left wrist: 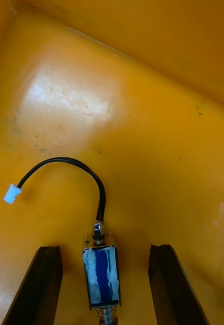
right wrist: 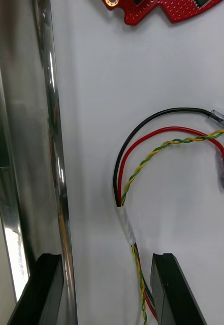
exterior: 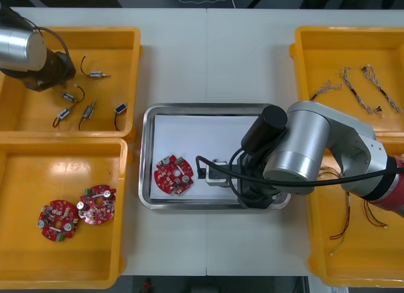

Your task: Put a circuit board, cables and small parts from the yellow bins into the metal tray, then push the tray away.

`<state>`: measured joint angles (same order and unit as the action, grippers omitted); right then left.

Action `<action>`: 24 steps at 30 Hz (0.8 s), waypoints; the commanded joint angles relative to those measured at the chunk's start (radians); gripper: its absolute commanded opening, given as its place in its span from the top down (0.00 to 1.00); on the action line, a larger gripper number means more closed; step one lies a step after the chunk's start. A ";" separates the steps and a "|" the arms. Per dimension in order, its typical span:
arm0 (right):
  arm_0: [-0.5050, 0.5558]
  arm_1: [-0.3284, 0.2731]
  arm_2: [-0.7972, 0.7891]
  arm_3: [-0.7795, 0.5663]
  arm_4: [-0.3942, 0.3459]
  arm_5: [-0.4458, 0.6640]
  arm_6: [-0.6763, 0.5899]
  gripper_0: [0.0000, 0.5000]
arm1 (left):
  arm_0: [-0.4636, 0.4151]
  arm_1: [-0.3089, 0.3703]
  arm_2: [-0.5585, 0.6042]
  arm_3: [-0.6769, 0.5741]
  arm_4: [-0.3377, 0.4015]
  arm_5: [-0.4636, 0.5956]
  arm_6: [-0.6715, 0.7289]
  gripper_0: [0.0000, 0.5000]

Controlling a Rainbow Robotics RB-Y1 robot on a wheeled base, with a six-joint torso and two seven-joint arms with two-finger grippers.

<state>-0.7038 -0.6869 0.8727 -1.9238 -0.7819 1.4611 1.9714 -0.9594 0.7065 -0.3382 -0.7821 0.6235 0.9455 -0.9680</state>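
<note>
My right gripper (right wrist: 105, 259) is open low over the white floor of the metal tray (exterior: 149, 179), close to its near rim (right wrist: 20, 152). A cable of red, black and twisted yellow wires (right wrist: 142, 162) lies loose on the tray floor and runs back between the fingers. In the front view the right arm hides that gripper and the cable (exterior: 203, 167), beside a red circuit board (exterior: 173, 175) in the tray. My left gripper (left wrist: 104, 249) is open in the far left bin (exterior: 38, 119), its fingers either side of a blue-wrapped small metal part (left wrist: 101, 277) with a black lead.
Several more small metal parts (exterior: 88, 110) lie in the far left bin. Two circuit boards (exterior: 58, 220) sit in the near left bin (exterior: 63, 167). Twisted cables (exterior: 363, 91) lie in the far right bin (exterior: 315, 59), red and yellow ones (exterior: 366, 214) in the near right bin (exterior: 328, 255).
</note>
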 commanded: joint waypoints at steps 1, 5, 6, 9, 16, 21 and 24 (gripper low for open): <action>-0.029 0.003 -0.006 -0.008 -0.016 0.004 0.006 0.00 | -0.035 -0.016 -0.009 0.018 -0.010 -0.010 -0.118 0.79; -0.028 0.003 -0.014 -0.008 -0.023 0.005 0.004 0.00 | -0.028 -0.016 -0.009 0.017 -0.005 -0.010 -0.118 1.00; -0.028 0.003 -0.020 -0.009 -0.025 0.008 0.004 0.00 | -0.028 -0.016 -0.009 0.018 -0.004 -0.010 -0.118 1.00; -0.028 0.003 -0.052 -0.027 -0.030 0.034 0.007 0.00 | -0.028 -0.010 -0.007 0.017 -0.002 -0.001 -0.118 1.00; -0.029 0.024 -0.159 -0.101 -0.023 0.156 0.004 0.00 | -0.028 0.022 0.068 -0.045 -0.001 0.118 -0.136 1.00; -0.029 0.066 -0.265 -0.144 -0.030 0.295 0.004 0.00 | -0.028 0.056 0.120 -0.144 -0.005 0.254 -0.141 1.00; -0.029 0.086 -0.324 -0.159 -0.031 0.370 0.004 0.00 | -0.028 0.067 0.148 -0.206 -0.007 0.334 -0.143 1.00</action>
<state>-0.7052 -0.6390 0.6265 -2.0374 -0.8019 1.7829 1.9713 -0.9662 0.7186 -0.2319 -0.9049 0.6216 1.2186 -1.0212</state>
